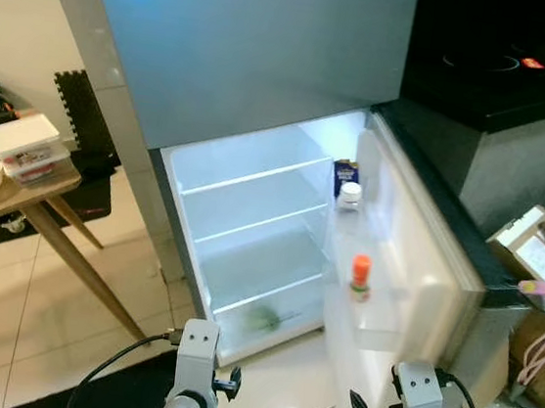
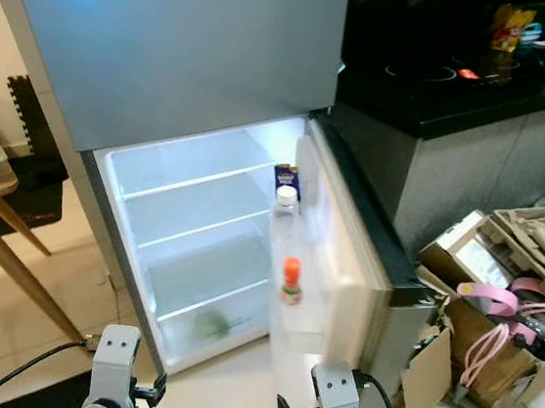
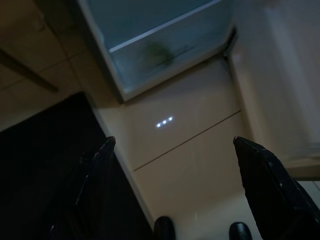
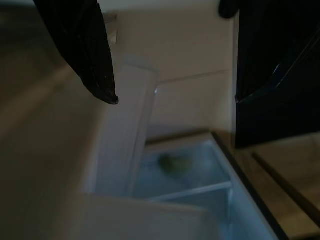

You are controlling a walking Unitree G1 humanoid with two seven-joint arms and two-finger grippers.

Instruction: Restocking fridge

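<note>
Left eye view: fridge [image 1: 251, 221] open at centre, both grippers low, spread wide, empty — next, fetch stock from the table [image 1: 17, 197], frame left.

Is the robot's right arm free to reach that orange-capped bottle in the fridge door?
Probably yes: the orange-capped bottle stands in the open door's shelf, nothing before it, and the right tool is open and empty.
</note>
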